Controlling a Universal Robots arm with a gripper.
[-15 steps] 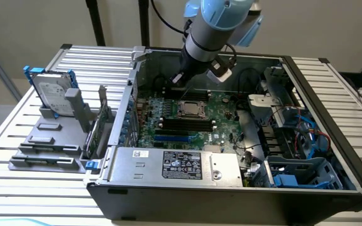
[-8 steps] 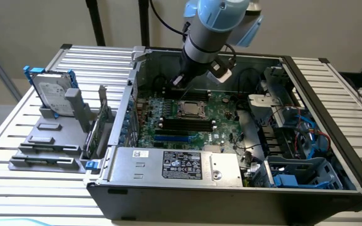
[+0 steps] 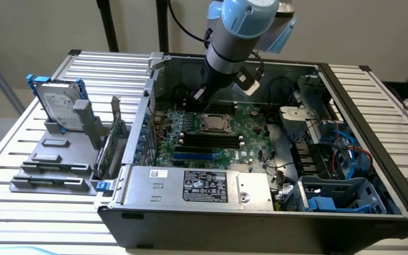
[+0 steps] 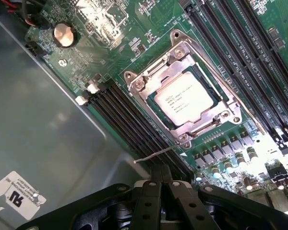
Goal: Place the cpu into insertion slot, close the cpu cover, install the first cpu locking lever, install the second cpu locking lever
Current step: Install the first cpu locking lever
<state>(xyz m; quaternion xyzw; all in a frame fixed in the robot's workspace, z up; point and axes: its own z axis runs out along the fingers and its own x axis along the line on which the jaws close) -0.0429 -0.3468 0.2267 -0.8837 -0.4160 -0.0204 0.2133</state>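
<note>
Closest to the wrist camera, the gripper (image 4: 162, 168) was closed, its black fingers (image 4: 155, 187) pressed together with nothing between them. Just past their tips a thin wire lever (image 4: 153, 154) ran out from one corner of the slot (image 4: 177, 36) across the black memory slots (image 4: 127, 117). Whether the tips touched it could not be told. The cpu (image 4: 184, 99) lay flat in the slot, its pale printed face showing through the cut-out of the cover (image 4: 156, 79). That cover lay down over it as a silvery frame on all four sides. Green board (image 4: 153, 19) surrounded the slot, with a round coin cell (image 4: 65, 34) near the grey case wall (image 4: 38, 120) and a white sticker (image 4: 18, 194) on that wall.

In the exterior view the arm (image 3: 236, 37) slanted from twelve o'clock into the open case (image 3: 261, 234), its lower end at about eleven o'clock of the slot. A labelled silver box (image 3: 200, 186) sat at six o'clock of the slot, just inside the case's near edge, and a blue drive cage (image 3: 339, 196) at four o'clock. At nine o'clock of the case a hard drive (image 3: 53, 101) stood upright in a grey rack (image 3: 55, 159) on the slatted desk (image 3: 6, 212).
</note>
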